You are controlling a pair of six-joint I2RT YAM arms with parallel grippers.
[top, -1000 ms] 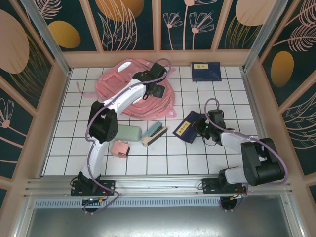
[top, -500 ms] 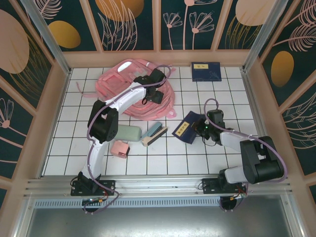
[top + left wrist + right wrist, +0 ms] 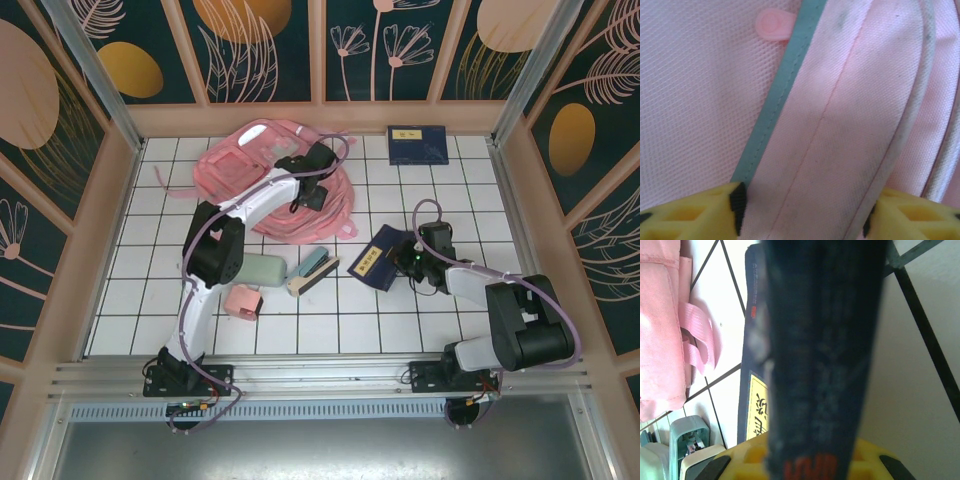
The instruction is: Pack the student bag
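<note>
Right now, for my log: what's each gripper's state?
Left gripper: jaws astride a fold of the large pink fabric backpack; grip cannot be told.
Right gripper: shut on the dark blue softcover book.

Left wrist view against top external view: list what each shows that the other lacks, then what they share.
Left wrist view: close detail, a round pink tab and teal piping along a fabric fold lying between the yellow fingers. Top external view: the layout, the right gripper shut on a dark blue book, a second book at the far edge, a small pink box. Shared: the student bag with the left gripper on it.
</note>
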